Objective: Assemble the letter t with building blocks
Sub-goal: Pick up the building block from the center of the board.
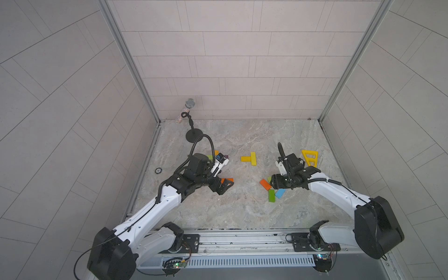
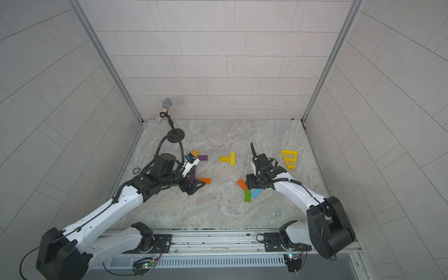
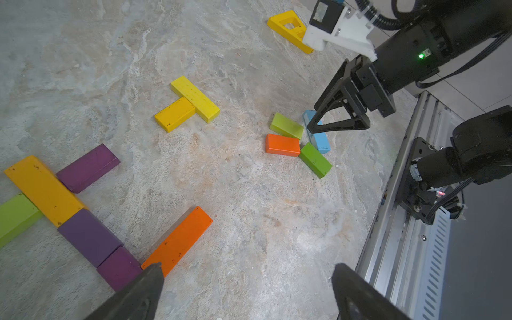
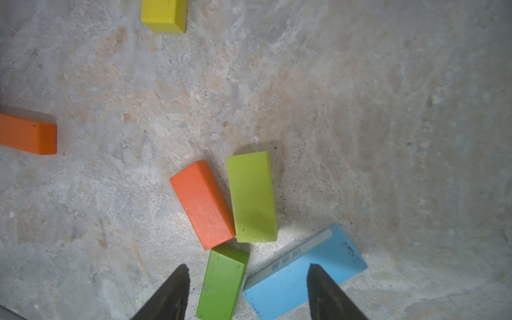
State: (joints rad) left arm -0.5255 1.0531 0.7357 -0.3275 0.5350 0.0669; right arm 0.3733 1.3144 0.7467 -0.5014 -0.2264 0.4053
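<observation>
Right wrist view: the right gripper (image 4: pixel 248 267) hangs low over four blocks, jaws partly spread and clamping nothing. One fingertip overlaps the light blue block (image 4: pixel 304 277); the other stands just beside the dark green block (image 4: pixel 221 282).
Right cluster: the short orange block (image 4: pixel 202 205) and the lime green block (image 4: pixel 252 196) lie side by side, touching at one end. The dark green block meets the orange one's corner. In both top views the cluster sits at 4 o'clock from the centre of the table (image 1: pixel 242 213).
Yellow T: the long yellow block (image 3: pixel 195 98) has the short yellow block (image 3: pixel 174 113) butted against its middle. It lies flat, just off centre toward 12 o'clock and apart from both grippers.
Left gripper (image 3: pixel 248 267): the jaws are spread wide with nothing between them. One fingertip overlaps the end of the long orange block (image 3: pixel 178 241); contact cannot be told.
Left group: it sits at 9 o'clock. The amber block (image 3: pixel 44 189), the middle purple block (image 3: pixel 90 237) and the end purple block (image 3: pixel 119 267) run in one line. The side purple block (image 3: pixel 88 167) and a second lime block (image 3: pixel 16 214) touch the amber block's long sides.
Yellow triangular frame (image 1: pixel 310 157): 2 o'clock.
Microphone (image 1: pixel 190 104): on a stand at 11 o'clock, by the back corner.
</observation>
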